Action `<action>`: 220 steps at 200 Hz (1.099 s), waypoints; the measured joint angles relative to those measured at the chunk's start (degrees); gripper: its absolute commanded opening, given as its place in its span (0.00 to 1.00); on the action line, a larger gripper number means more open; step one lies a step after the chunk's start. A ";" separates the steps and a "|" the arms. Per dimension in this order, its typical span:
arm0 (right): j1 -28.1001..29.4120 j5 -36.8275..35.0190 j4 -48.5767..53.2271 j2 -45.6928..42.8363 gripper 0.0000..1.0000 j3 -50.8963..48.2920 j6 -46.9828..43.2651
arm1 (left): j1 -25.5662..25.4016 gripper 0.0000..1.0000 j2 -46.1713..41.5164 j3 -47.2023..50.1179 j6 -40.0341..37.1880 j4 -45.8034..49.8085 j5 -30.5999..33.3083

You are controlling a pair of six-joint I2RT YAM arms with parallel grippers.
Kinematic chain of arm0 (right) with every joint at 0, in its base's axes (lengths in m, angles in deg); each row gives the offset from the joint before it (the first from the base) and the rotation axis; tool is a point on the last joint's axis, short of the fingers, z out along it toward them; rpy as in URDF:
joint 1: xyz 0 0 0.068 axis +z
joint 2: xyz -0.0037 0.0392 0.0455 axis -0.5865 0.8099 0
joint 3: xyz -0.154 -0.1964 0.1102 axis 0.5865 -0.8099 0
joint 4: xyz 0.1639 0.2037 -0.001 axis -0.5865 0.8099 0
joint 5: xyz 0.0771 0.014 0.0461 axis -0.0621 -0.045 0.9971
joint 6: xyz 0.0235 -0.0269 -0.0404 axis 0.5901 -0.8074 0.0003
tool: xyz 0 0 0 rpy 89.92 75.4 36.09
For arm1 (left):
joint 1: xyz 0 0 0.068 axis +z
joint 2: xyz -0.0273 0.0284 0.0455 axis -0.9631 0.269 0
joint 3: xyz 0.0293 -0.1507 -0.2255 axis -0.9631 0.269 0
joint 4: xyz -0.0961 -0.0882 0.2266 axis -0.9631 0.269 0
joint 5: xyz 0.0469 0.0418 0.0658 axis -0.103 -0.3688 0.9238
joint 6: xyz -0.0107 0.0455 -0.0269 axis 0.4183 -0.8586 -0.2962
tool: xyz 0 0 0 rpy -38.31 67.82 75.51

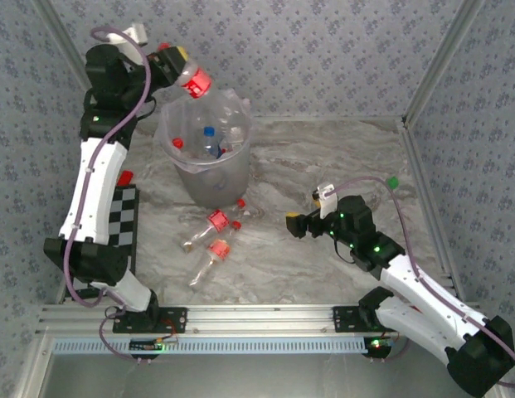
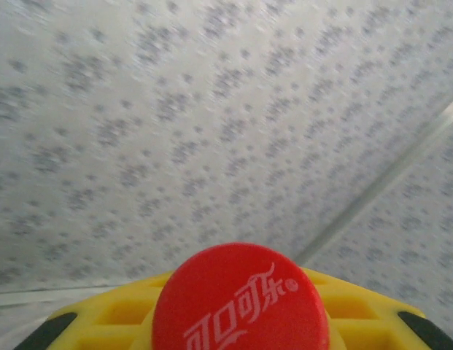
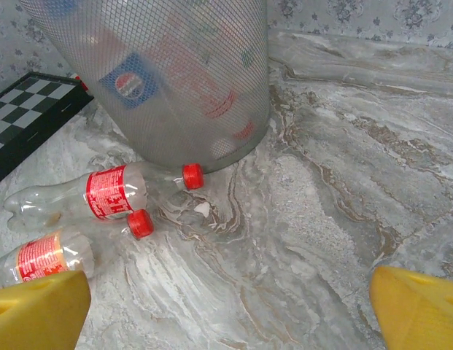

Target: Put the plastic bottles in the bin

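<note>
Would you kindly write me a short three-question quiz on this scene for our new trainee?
1. True or false: the right tool is open.
2. Which tool holds a bottle raised near the rim of the bin? A) left B) right
3. Fill in: that bottle's cap is ____.
Key: 1 true; 2 A, the left tool; 3 red.
</note>
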 measured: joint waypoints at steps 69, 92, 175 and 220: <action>0.04 0.00 0.02 0.00 1.00 -0.02 0.00 | 0.66 0.00 -2.75 14.84 -13.53 -5.60 12.96; 0.04 0.00 0.22 0.00 1.00 -0.02 -0.02 | 0.04 0.00 -3.63 17.64 -19.80 -6.67 17.49; 0.04 0.00 0.46 0.35 1.00 -0.02 0.00 | -6.01 0.00 -1.75 22.18 -34.23 -5.22 28.02; 0.04 0.00 0.48 0.39 1.00 -0.02 0.00 | -6.54 0.00 -1.86 27.12 -34.14 -10.82 29.00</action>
